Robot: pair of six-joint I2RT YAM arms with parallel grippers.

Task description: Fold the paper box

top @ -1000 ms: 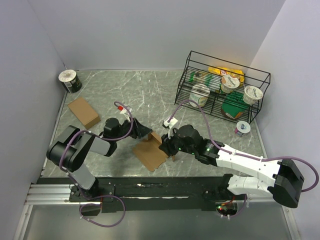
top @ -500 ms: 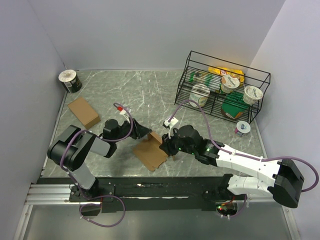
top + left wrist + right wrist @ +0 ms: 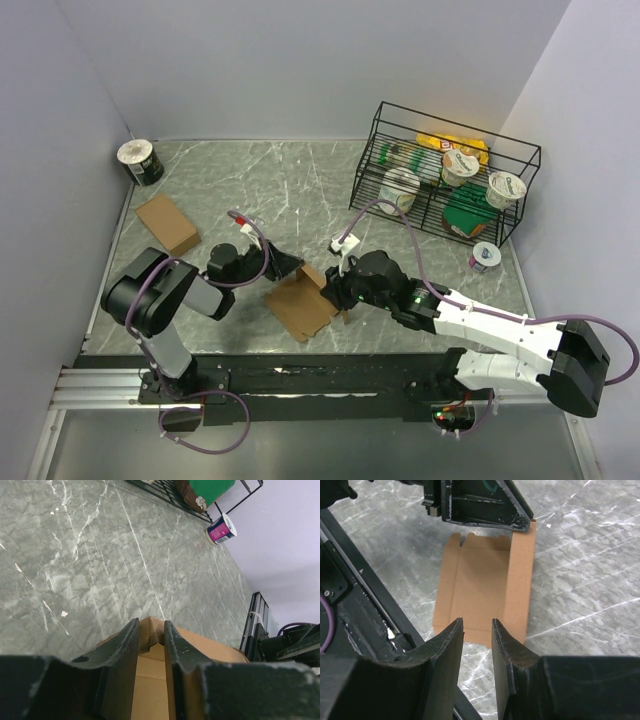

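We see the paper box (image 3: 300,305) lying as a mostly flat brown cardboard sheet on the marbled grey surface (image 3: 300,190), near its front edge and between the two arms. From the right wrist view, one long side strip of the sheet looks tilted upward while the rest lies flat. The left gripper (image 3: 288,264) sits at the sheet's far corner. From its own wrist camera we see its fingers (image 3: 125,645) close together with a raised cardboard edge in the narrow gap, but we cannot tell whether they actually pinch it. The right gripper (image 3: 334,290) hangs over the opposite, near-right end of the sheet. Its fingers (image 3: 451,647) stand slightly apart, with nothing clamped between them and the sheet's edge showing through the gap. Well to the left, a second, fully formed cardboard box (image 3: 167,224) rests on the surface. At the back right stands a black wire rack (image 3: 460,127) holding cups and packets, with a small pink-labelled cup (image 3: 485,256) on the surface just beside it.
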